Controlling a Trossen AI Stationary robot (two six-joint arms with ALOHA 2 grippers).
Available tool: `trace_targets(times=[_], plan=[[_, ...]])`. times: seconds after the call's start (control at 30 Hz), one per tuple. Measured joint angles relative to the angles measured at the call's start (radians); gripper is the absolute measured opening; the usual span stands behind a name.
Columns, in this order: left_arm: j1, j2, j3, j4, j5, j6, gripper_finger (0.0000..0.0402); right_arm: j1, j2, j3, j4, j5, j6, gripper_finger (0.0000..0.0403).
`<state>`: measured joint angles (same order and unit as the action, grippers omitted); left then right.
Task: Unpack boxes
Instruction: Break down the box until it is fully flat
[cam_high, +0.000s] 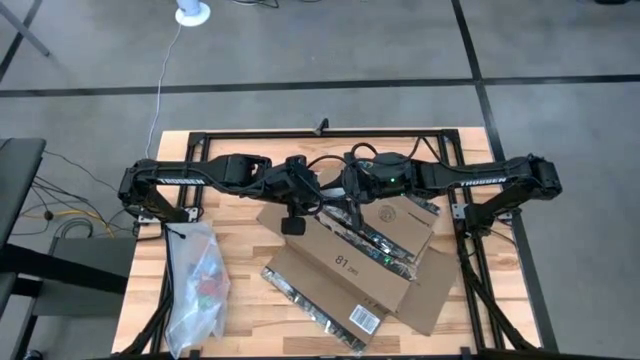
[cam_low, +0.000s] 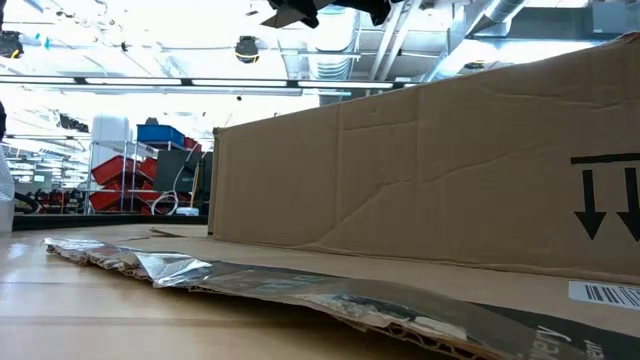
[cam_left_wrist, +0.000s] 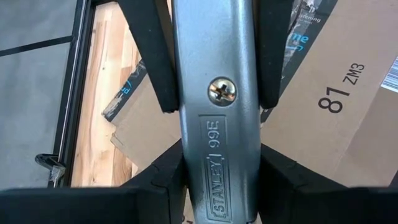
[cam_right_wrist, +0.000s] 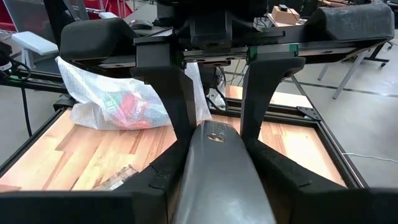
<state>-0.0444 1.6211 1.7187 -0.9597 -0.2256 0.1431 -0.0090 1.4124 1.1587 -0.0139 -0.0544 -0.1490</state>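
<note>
The box (cam_high: 345, 265) stands upright at table centre with its flaps splayed and tape torn, so opening looks largely done; nothing taken out of it is visible.

Both grippers meet above its far edge. The left gripper (cam_left_wrist: 214, 93) and the right gripper (cam_right_wrist: 214, 134) are each clamped on one grey Stanley knife (cam_left_wrist: 214, 149), which looks like a handover.

A bag (cam_high: 198, 285) lies near the left edge. Bare table (cam_high: 250, 330) shows only in narrow margins, so clearance looks tight.

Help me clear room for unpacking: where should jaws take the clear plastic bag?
Take the clear plastic bag by its narrow end, from above: it lies limp on the table's left side, and only that gathered end likely fits between jaws.
</note>
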Motion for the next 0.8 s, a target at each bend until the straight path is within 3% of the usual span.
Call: trace_targets(times=[0.2,0.37,0.47,0.63,0.8], plan=[[0.001,0.0,0.0,0.01,-0.003,-0.002,0.0123,-0.01,-0.001,0.0,0.0,-0.006,0.017,0.0117],[0.0,0.0,0.001,0.024,-0.006,0.005,0.0212,-0.019,-0.001,0.0,0.001,-0.032,0.02,0.0116],[0.001,0.0,0.001,0.021,-0.007,0.007,0.0245,-0.034,-0.011,0.0,-0.013,-0.039,0.001,0.0116],[0.001,-0.005,0.002,0.005,-0.027,-0.013,0.0253,-0.094,-0.091,-0.001,-0.103,-0.032,-0.04,0.0116],[0.001,-0.002,0.001,-0.053,-0.015,-0.037,0.0254,-0.163,-0.241,-0.001,-0.333,0.001,-0.039,0.0116]])
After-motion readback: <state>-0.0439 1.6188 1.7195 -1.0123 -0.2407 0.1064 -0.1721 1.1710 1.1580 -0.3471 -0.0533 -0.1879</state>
